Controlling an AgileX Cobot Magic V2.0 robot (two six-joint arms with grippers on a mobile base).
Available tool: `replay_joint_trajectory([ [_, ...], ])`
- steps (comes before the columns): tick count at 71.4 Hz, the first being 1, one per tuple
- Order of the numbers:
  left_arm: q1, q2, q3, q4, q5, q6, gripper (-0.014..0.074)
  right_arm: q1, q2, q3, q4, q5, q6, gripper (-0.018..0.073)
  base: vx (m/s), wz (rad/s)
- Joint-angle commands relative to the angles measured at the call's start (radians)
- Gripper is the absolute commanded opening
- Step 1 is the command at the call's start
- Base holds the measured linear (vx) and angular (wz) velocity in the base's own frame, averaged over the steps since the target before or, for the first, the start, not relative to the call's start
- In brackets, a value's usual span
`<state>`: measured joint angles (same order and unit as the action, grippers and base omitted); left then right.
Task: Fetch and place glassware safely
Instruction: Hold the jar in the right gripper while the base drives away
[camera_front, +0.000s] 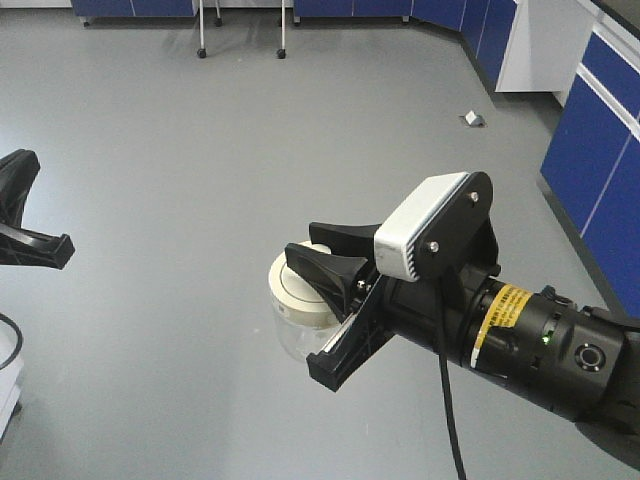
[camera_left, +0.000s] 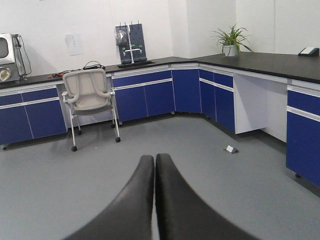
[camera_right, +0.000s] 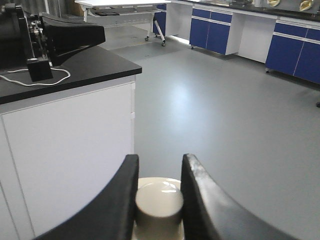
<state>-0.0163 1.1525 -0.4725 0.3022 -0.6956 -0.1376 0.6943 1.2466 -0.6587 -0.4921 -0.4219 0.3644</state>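
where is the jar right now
Front view, low centre: the jar hangs over the floor, its lid knob pinched in the right gripper.

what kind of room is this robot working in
Probably a laboratory: blue cabinets sit under long black worktops, a pegboard rack hangs above one, and the right gripper holds a glass jar.

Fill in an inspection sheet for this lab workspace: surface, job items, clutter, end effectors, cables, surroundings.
Surface: grey floor; black-topped white counter to one side.
Job's things: small clear glass jar with cream-white knobbed lid, held in the air above the floor.
Clutter: small pale object on the floor.
End effectors: right end effector shut on the lid knob; left end effector shut, empty.
Cables: black cable at right wrist; white cable on counter.
Surroundings: blue cabinets, white wheeled chair, potted plant.
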Motion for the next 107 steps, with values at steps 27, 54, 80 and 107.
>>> replay_joint_trajectory([
  [27,0.001,-0.022,-0.026,-0.016,-0.069,-0.007,-0.0007,-0.001,-0.032,-0.031,0.018,-0.085,-0.007,-0.0001,0.62,0.03],
  [54,0.001,-0.022,-0.026,-0.016,-0.07,-0.007,-0.0007,-0.001,-0.032,-0.031,0.018,-0.085,-0.007,-0.0001,0.64,0.01],
  [80,0.001,-0.022,-0.026,-0.016,-0.07,-0.007,-0.0007,-0.001,-0.032,-0.031,0.018,-0.085,-0.007,-0.0001,0.64,-0.05],
  [107,0.001,-0.022,-0.026,-0.016,-0.07,-0.007,-0.0007,-0.001,-0.032,-0.031,0.017,-0.085,-0.007,-0.0001,0.65,-0.03],
])
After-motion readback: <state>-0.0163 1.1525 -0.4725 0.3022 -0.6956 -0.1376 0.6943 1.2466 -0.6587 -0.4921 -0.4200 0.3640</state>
